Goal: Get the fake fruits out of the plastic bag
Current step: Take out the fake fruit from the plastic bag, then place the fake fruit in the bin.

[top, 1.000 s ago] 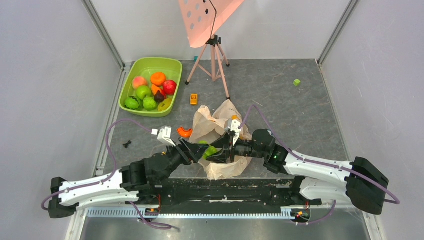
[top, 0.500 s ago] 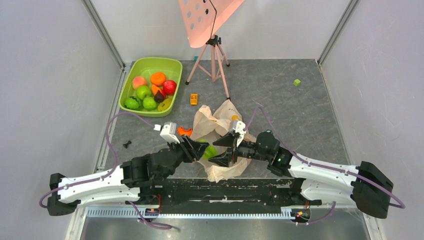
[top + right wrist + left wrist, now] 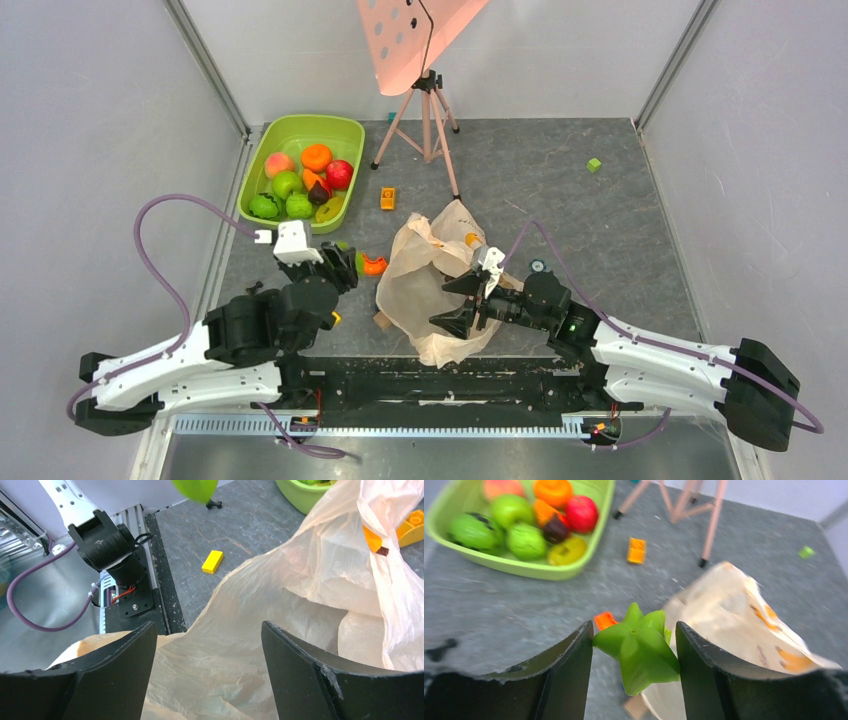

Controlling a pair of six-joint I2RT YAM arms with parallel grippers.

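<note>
A green star-shaped fruit (image 3: 639,647) sits clamped between the jaws of the left gripper (image 3: 340,266), clear of the plastic bag (image 3: 420,280). Its length runs roughly along the fingers, tip forward. The green tub (image 3: 305,118), holding other fruits (image 3: 300,180), lies ahead and to the left of these jaws, near enough that the left arm is the one to reach it.

An orange curved piece (image 3: 370,265) lies just beside the gripper on its bag side, and an orange block (image 3: 387,198) and a tripod (image 3: 428,110) stand further right, so nothing blocks the way to the tub.

The right gripper (image 3: 450,304) is spread wide over the crumpled bag. Whether the bag holds more fruit I cannot tell.
</note>
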